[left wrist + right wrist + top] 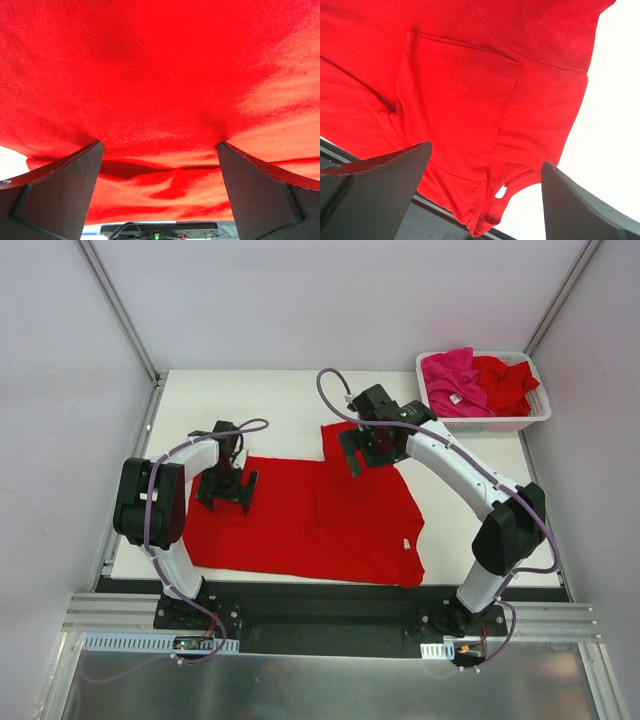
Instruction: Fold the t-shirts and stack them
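Jaws of the left gripper [226, 496] and right gripper [362, 455] stand spread wide, grasping nothing, over a plain bright red cloth t-shirt [320, 520] spread on the white table [270, 400]. A magenta-pink t-shirt [450, 380] and another red t-shirt [505, 382] lie crumpled in the white slotted plastic basket [490, 423], far right.

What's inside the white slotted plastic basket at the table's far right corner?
A crumpled magenta-pink cloth t-shirt on the left and a red cloth t-shirt on the right fill the basket. Anything beneath them is covered.
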Available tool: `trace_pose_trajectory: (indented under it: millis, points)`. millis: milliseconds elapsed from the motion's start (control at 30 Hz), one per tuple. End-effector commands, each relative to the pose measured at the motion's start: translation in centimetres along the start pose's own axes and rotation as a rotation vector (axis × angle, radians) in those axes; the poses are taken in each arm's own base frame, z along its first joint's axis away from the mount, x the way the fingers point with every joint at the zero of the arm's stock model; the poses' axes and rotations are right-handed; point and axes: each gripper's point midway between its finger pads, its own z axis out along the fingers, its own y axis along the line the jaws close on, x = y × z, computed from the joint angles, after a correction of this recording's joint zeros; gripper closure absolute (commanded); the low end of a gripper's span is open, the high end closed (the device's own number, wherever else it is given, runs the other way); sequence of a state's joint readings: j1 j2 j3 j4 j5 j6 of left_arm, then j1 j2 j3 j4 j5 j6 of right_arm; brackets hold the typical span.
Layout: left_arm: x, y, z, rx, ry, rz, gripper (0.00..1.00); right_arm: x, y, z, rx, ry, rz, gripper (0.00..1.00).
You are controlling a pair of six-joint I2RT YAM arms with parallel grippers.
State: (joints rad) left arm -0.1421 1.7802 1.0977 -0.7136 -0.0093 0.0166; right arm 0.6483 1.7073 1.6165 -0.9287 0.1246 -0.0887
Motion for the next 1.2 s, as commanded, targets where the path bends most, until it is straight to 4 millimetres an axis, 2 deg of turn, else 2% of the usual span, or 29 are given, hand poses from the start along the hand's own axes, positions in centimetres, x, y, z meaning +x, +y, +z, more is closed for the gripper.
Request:
trace_pose_trajectory:
  millis: [0, 100, 200, 233, 300, 333, 400, 433, 467, 500, 533, 567, 633, 667, 700, 767, 800, 867, 900, 1033, 1167]
  points:
    - [2.1, 1.8, 1.3, -0.077, 0.102, -0.003, 0.01, -0.9, -0.6, -0.9, 0.015, -0.002, -0.005, 0.04]
    - [1.5, 1.7, 0.3, -0.082, 0.076, -0.02, 0.01, -1.5, -1.2, -0.6, 0.037, -0.01, 0.007, 0.04]
    - [0.3, 1.9, -2.8, -0.12, 0.032, -0.039, 0.01, -2.5, -1.6, -0.4, 0.067, -0.029, 0.018, 0.04]
    - [-1.1, 1.8, -4.7, -0.13, -0.035, -0.055, 0.01, -2.8, -1.8, 0.0, 0.075, -0.027, 0.023, 0.04]
    - [-1.7, 1.2, -7.0, -0.124, -0.087, -0.062, 0.0, -3.6, -2.1, 0.7, 0.091, -0.044, 0.039, 0.04]
    - [-2.9, 0.8, -9.3, -0.102, -0.166, -0.092, 0.01, -4.1, -2.1, 1.0, 0.091, -0.053, 0.046, 0.04]
    - [-3.7, 0.0, -11.3, -0.056, -0.238, -0.127, 0.01, -4.7, -2.3, 2.8, 0.07, -0.036, 0.081, 0.04]
    - [-4.4, -1.2, -13.0, 0.013, -0.298, -0.159, 0.01, -5.5, -2.3, 3.2, 0.059, -0.045, 0.099, 0.04]
    - [-5.1, -1.8, -13.7, 0.049, -0.336, -0.162, 0.01, -5.5, -2.5, 4.9, 0.04, -0.01, 0.119, 0.04]
    - [-5.5, -1.9, -14.4, 0.059, -0.372, -0.186, 0.01, -5.8, -2.5, 5.6, 0.024, -0.003, 0.142, 0.04]
    - [-5.8, -3.1, -14.8, 0.133, -0.384, -0.17, 0.01, -7.3, -2.5, 5.7, -0.01, -0.031, 0.164, 0.04]
    - [-6.1, -3.4, -15.0, 0.146, -0.4, -0.162, 0.01, -7.3, -2.5, 7.7, -0.021, 0.001, 0.168, 0.04]
    - [-6.6, -4.2, -15.6, 0.193, -0.424, -0.159, 0.01, -8.2, -2.7, 9.3, -0.048, 0.013, 0.184, 0.04]
    - [-6.6, -4.2, -15.7, 0.197, -0.428, -0.158, 0.01, -9.6, -2.3, 9.3, -0.083, -0.01, 0.19, 0.04]
    - [-6.5, -4.4, -15.8, 0.207, -0.434, -0.163, 0.01, -9.3, -2.2, 11.2, -0.096, 0.023, 0.196, 0.04]
    - [-6.3, -5.4, -15.9, 0.264, -0.429, -0.147, 0.01, -10.6, -2.3, 11.9, -0.124, -0.003, 0.214, 0.04]
    - [-5.9, -5.7, -15.7, 0.278, -0.421, -0.147, 0.01, -10.6, -2.2, 13.4, -0.132, 0.006, 0.211, 0.04]
    - [-5.5, -5.8, -15.4, 0.289, -0.416, -0.148, 0.01, -11.6, -1.6, 14.1, -0.174, -0.013, 0.2, 0.04]
    - [-4.8, -5.9, -15.0, 0.294, -0.404, -0.153, 0.01, -11.5, -1.3, 15.3, -0.188, -0.007, 0.202, 0.04]
    - [-3.7, -6.0, -14.3, 0.298, -0.386, -0.135, 0.01, -11.5, -0.3, 17.2, -0.242, 0.001, 0.21, 0.04]
    - [-3.2, -6.1, -13.6, 0.303, -0.364, -0.122, 0.01, -11.5, -0.1, 18.3, -0.251, -0.002, 0.202, 0.04]
